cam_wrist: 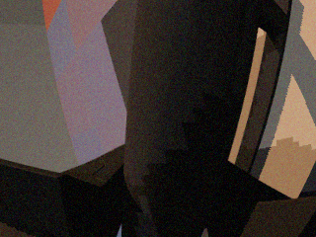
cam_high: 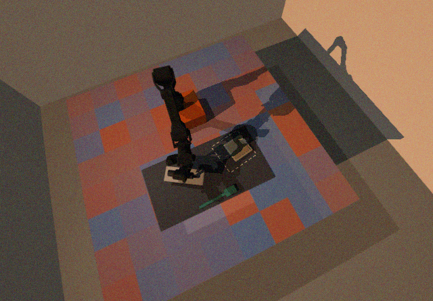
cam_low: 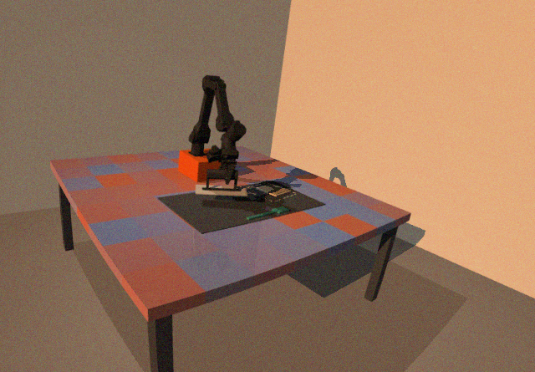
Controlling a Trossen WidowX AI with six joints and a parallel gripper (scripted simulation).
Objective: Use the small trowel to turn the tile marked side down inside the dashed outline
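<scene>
My gripper (cam_high: 181, 174) (cam_low: 226, 174) is shut on the dark handle (cam_wrist: 173, 99) of the trowel. The trowel's pale rectangular blade (cam_high: 196, 180) (cam_low: 201, 190) is roughly level, a little above the left part of the dark mat (cam_high: 157, 207) (cam_low: 198, 223). The tile (cam_high: 243, 153) (cam_low: 281, 192) lies on the mat within the dashed outline (cam_high: 229, 170). Its near part is beige and lit; the rest is in shadow. Which side is up cannot be made out. The handle and fingers fill much of the wrist view, which does not clearly show the tile.
A green flat-headed tool (cam_high: 229, 191) (cam_low: 278, 210) lies near the mat's front edge. The orange base block (cam_high: 195, 114) (cam_low: 190, 167) stands behind the mat. The arm reaches forward from it. The checkered table (cam_high: 111, 249) (cam_low: 242, 268) surrounds the mat. Shadows cross the mat and outline.
</scene>
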